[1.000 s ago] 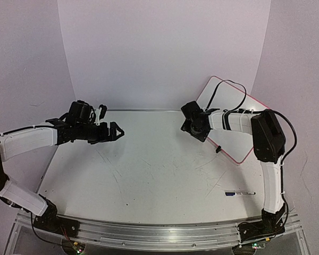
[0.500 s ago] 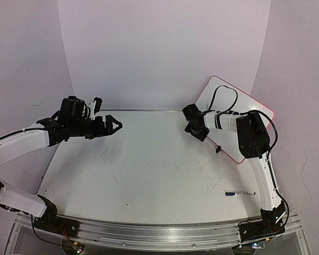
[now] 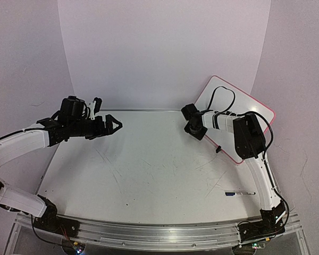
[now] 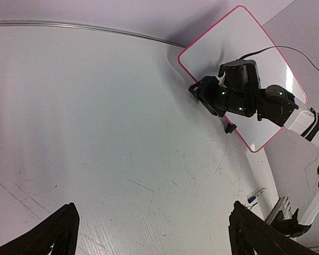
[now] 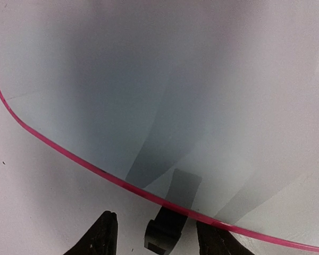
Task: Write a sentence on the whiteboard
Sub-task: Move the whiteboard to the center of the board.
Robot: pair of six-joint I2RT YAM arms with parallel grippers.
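Narrowing since a second ago, the right gripper (image 5: 158, 236) stands part-way apart astride the black clip foot (image 5: 167, 228) of the whiteboard (image 3: 255, 109), propped at the counter's (image 3: 149, 170) far right corner; the left gripper (image 4: 154, 234), shifted back, gapes wide.

The whiteboard (image 4: 239, 37) is smooth and shiny, with a thin pink rim. Its clip (image 5: 162, 231) looks like black plastic. The table (image 3: 149, 170) is white, dull and full of scratches. The rail (image 3: 149, 234) is shiny metal.
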